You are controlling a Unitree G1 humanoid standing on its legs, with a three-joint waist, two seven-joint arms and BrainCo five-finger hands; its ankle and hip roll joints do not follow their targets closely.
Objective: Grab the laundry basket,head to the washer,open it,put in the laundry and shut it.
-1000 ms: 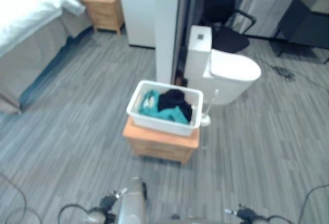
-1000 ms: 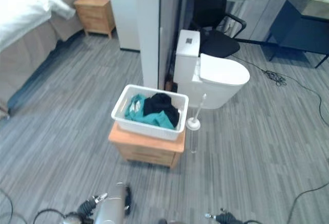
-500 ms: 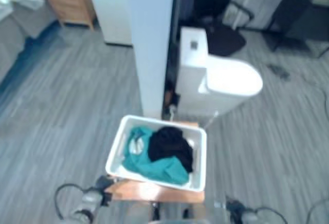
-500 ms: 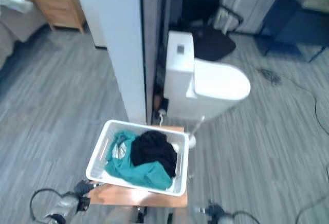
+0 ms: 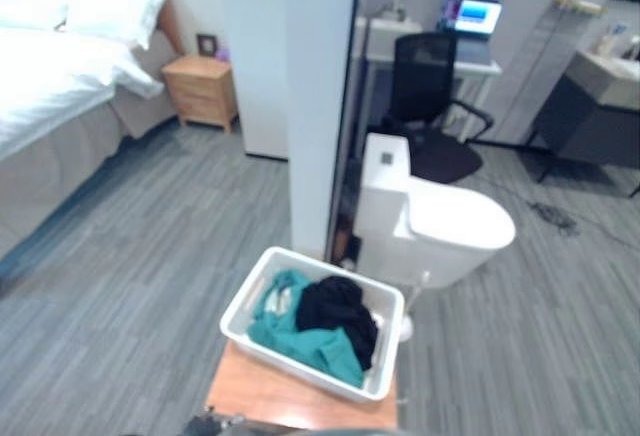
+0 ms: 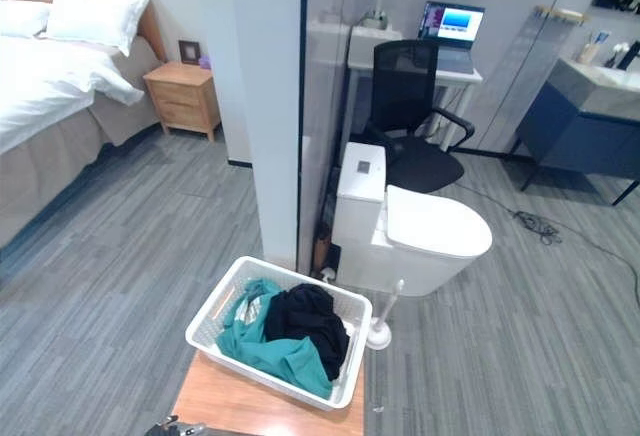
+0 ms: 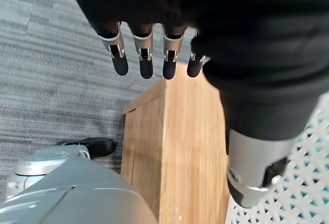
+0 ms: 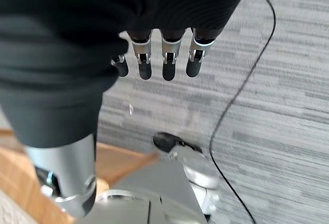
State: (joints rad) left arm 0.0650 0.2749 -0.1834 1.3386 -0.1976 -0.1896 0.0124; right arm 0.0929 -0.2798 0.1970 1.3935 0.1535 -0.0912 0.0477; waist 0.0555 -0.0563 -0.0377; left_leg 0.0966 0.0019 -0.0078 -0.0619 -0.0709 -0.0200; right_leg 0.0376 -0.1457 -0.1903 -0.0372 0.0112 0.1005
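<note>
A white lattice laundry basket [image 6: 214, 314] sits on a low wooden stand [image 6: 232, 408] right in front of me. It holds teal clothes [image 5: 288, 334] and black clothes [image 5: 337, 311]. My left hand [image 7: 146, 55] hangs open, fingers straight, over the stand's [image 7: 180, 147] edge beside the basket's wall [image 7: 304, 189], holding nothing. My right hand [image 8: 164, 55] is open too, above the grey floor, with a corner of the stand [image 8: 15, 175] by its thumb.
A white partition wall [image 6: 270, 106] rises just behind the basket. A toilet [image 6: 420, 236] and its brush [image 6: 380, 328] stand to the right. Farther back are an office chair [image 6: 405, 126], a desk with a laptop [image 6: 452, 26], a bed [image 6: 40, 86] and a nightstand [image 6: 180, 96].
The whole picture has shifted: the camera came closer to the basket, then tipped up to take in more of the room. Basket and clothes lie as before.
</note>
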